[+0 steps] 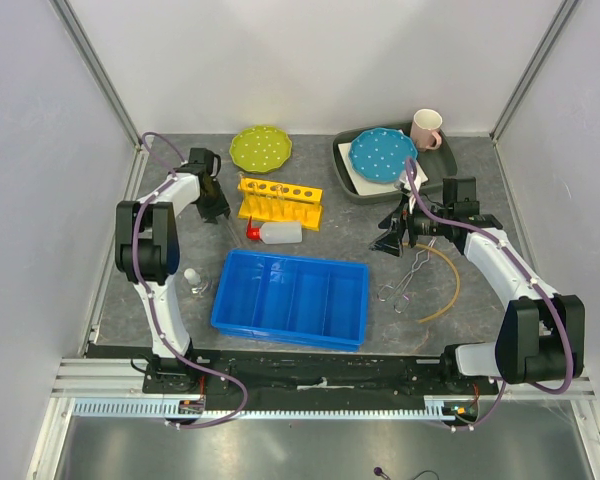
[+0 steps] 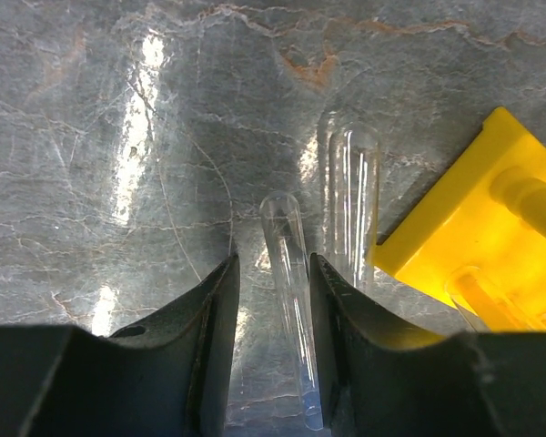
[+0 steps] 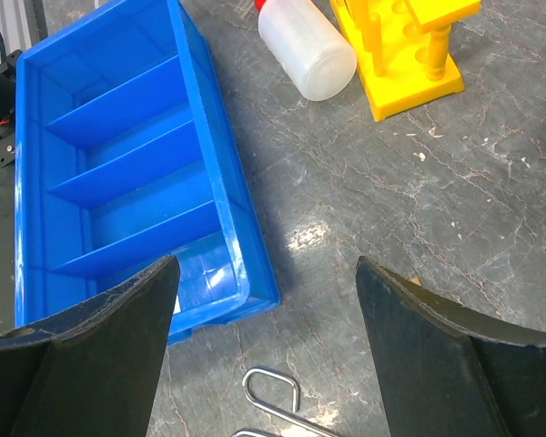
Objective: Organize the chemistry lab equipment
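The yellow test-tube rack (image 1: 280, 201) stands at the back middle, with the white squeeze bottle with a red cap (image 1: 276, 233) lying in front of it. My left gripper (image 1: 216, 207) is left of the rack. In the left wrist view it (image 2: 273, 262) is open, its jaws on either side of a clear test tube (image 2: 289, 273) lying on the table. A second tube (image 2: 350, 196) lies beside the rack (image 2: 478, 246). My right gripper (image 1: 392, 241) is open wide and empty above the metal tongs (image 1: 404, 281), whose loop (image 3: 273, 390) shows below the gripper (image 3: 267, 266). The tan rubber tube (image 1: 446, 287) curves to the right of the tongs.
A blue divided bin (image 1: 291, 299) sits front centre. A small clear glass piece (image 1: 193, 278) stands left of it. A green dotted plate (image 1: 261, 148), a blue dotted plate (image 1: 383, 155) on a grey tray (image 1: 352, 180) and a pink-handled mug (image 1: 426, 128) are at the back.
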Robot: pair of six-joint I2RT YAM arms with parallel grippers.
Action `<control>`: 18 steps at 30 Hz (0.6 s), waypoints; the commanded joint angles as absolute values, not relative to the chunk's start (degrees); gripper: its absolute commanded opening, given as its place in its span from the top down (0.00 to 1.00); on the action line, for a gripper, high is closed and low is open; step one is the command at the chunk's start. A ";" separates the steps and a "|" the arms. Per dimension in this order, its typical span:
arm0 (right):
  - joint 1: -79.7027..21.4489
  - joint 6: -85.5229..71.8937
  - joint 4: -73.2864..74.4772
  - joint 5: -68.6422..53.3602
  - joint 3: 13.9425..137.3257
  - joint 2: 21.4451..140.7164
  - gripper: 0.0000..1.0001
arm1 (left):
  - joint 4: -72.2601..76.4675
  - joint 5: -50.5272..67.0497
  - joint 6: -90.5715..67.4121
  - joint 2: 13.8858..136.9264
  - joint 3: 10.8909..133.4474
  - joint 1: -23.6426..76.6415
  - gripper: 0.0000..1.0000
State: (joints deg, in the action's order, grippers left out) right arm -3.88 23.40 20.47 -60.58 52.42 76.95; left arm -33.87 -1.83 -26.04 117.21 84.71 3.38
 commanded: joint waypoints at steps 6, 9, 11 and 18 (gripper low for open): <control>-3.16 24.70 19.60 -63.37 53.70 76.99 0.14 | -34.72 -7.64 -24.35 117.69 85.17 3.69 0.58; -3.08 24.70 19.60 -63.54 53.61 76.90 0.14 | -34.72 -8.52 -24.00 117.69 84.90 3.69 0.60; -2.81 24.61 19.60 -63.81 53.70 76.99 0.14 | -34.72 -9.05 -23.82 117.60 84.73 3.69 0.61; -2.20 24.61 19.69 -64.25 53.70 76.64 0.15 | -34.02 -9.49 -23.64 117.42 84.20 3.60 0.69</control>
